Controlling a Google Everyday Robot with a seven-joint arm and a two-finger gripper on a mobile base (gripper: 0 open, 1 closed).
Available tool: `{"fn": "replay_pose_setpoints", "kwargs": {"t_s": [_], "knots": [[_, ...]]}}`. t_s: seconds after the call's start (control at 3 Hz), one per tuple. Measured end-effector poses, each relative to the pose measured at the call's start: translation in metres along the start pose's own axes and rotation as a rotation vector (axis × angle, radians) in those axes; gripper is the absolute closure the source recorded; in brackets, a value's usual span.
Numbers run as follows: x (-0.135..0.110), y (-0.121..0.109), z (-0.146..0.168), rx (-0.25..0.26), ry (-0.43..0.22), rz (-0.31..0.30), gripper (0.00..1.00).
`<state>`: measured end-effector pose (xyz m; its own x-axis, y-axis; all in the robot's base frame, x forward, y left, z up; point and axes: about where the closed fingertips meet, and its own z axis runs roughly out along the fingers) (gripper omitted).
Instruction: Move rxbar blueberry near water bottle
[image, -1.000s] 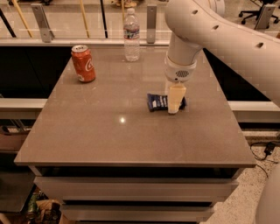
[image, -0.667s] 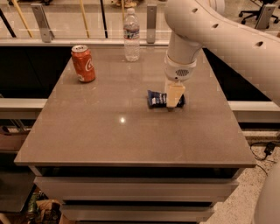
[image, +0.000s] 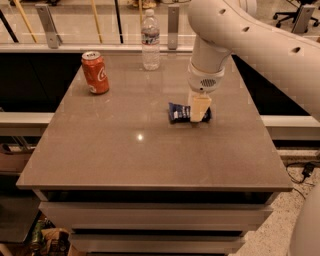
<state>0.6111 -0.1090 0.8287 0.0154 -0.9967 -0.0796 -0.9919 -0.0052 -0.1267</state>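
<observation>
The rxbar blueberry, a small dark blue wrapper with white lettering, is right of the table's middle. My gripper comes down from above and is shut on the bar just right of its middle, with the bar's right end showing past its pale fingers. The bar's left end sticks out to the left, just over the tabletop. The water bottle, clear with a white cap and a pale label band, stands upright at the far edge of the table, well beyond the bar and a little to its left.
An orange-red soda can stands upright at the table's far left. The grey-brown table has a railing with posts behind it. My white arm reaches in from the upper right, over the table's right side.
My gripper has closed on the blue bar, and the bar has stayed in place. The bottle and the can have not moved.
</observation>
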Motion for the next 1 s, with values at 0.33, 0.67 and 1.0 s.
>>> {"fn": "replay_pose_setpoints", "kwargs": {"t_s": [0.33, 0.67, 1.0], "knots": [[-0.001, -0.014, -0.012, 0.033, 0.014, 0.006, 1.0], [-0.003, -0.036, -0.029, 0.092, 0.029, 0.012, 1.0], [-0.007, -0.06, -0.045, 0.142, 0.049, 0.008, 1.0]]}}
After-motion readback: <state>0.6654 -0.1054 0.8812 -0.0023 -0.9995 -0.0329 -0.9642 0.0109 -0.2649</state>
